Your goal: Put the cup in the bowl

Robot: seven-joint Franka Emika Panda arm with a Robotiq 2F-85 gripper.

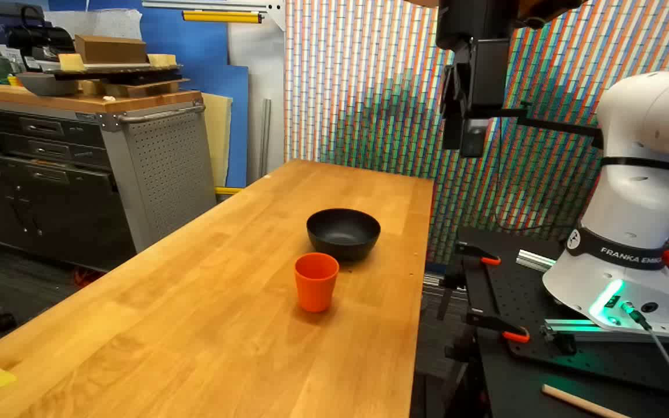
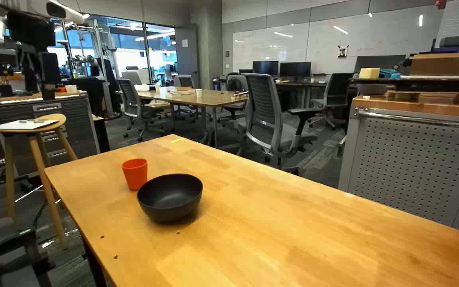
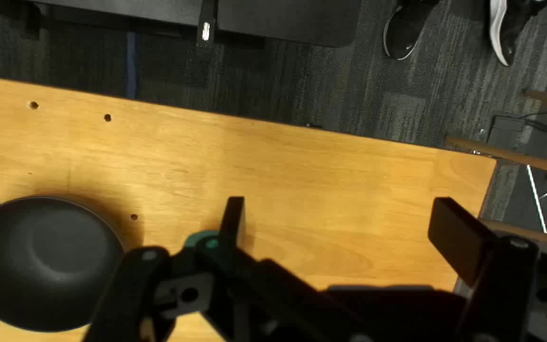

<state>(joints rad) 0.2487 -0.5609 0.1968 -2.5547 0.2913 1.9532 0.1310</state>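
Observation:
The orange-red cup stands upright on the wooden table in both exterior views. The black bowl stands close beside it, upright, with nothing seen in it; it also shows in the exterior view and at the left of the wrist view. My gripper is high above the table, toward the robot base side. In the wrist view the gripper has its fingers wide apart with nothing between them. The cup is not clearly seen there; a teal patch behind the left finger is unclear.
The table edge on the robot's side shows in the wrist view. The robot base stands on a black stand with clamps. A grey cabinet stands past the table's far side. A wooden stool stands near one end.

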